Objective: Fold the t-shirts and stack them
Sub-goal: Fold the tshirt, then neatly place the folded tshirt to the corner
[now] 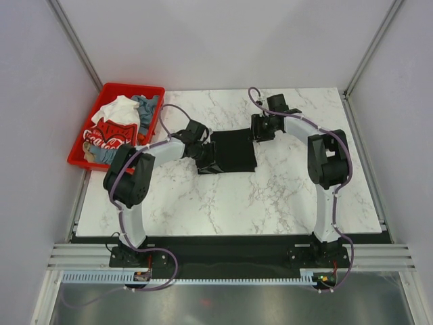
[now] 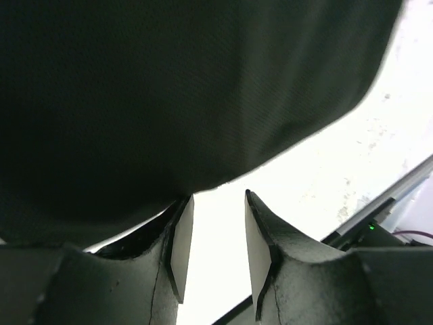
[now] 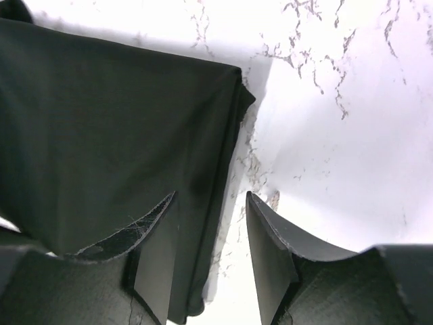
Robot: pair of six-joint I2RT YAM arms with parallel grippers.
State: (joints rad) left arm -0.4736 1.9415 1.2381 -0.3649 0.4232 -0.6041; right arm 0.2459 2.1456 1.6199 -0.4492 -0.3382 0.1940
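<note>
A black t-shirt (image 1: 232,152) lies folded into a rectangle on the marble table. My left gripper (image 1: 203,150) is at its left edge, open, with nothing between the jaws; the black cloth (image 2: 176,95) fills the left wrist view just beyond the fingertips. My right gripper (image 1: 260,128) is at the shirt's far right corner, open; one finger hangs over the cloth's folded edge (image 3: 115,142), the other over bare marble. A white tee (image 1: 120,110), a red Coca-Cola tee (image 1: 109,134) and a grey-blue tee (image 1: 147,105) lie in the red bin.
The red plastic bin (image 1: 90,119) sits at the table's far left corner. The marble table (image 1: 284,189) ends in a black strip and metal rails near the arm bases. Grey walls and frame posts close the left, right and back.
</note>
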